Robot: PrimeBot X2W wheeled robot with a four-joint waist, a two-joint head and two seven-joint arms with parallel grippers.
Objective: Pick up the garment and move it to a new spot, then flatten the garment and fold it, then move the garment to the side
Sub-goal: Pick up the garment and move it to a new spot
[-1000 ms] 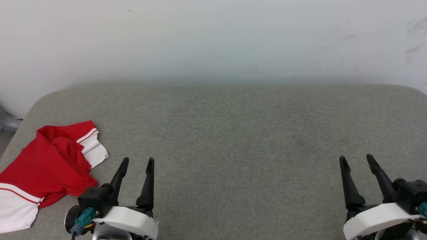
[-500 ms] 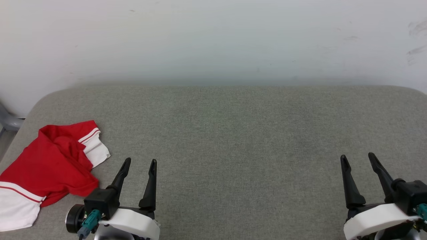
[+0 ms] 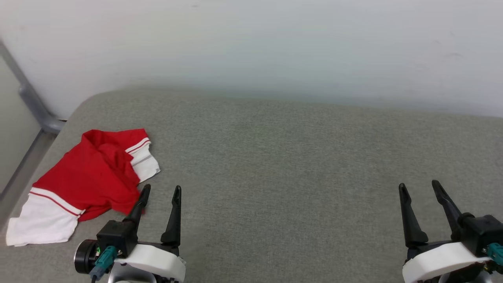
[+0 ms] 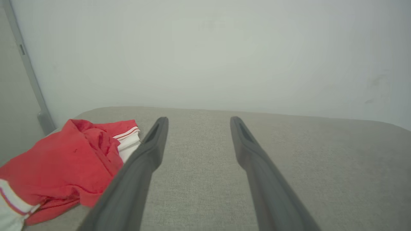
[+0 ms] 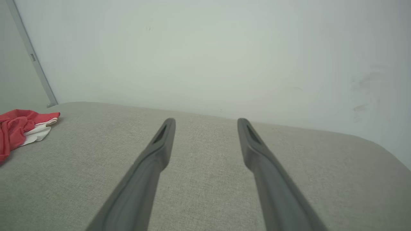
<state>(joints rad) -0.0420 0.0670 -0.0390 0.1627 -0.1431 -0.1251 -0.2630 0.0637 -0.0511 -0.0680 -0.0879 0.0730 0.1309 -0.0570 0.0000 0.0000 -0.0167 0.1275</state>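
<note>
The garment (image 3: 88,177), bright red with white striped sleeves, lies crumpled at the left end of the grey cushioned surface (image 3: 275,157). My left gripper (image 3: 162,188) stands open just right of it, its left fingertip level with the red hem and nothing between the fingers. In the left wrist view the garment (image 4: 61,163) sits left of the open left gripper (image 4: 197,120). My right gripper (image 3: 419,185) is open far to the right, over bare fabric. The right wrist view has the garment (image 5: 19,128) at its far left edge and the right gripper (image 5: 205,121) open.
A pale wall (image 3: 251,47) rises behind the surface. A grey metal rail (image 3: 31,106) runs down the left side past the surface's rounded left edge. Broad bare grey fabric stretches between the two grippers.
The head camera has turned left, so the garment now sits further right in the picture and the rail has come into view. Both grippers stay open and raised.
</note>
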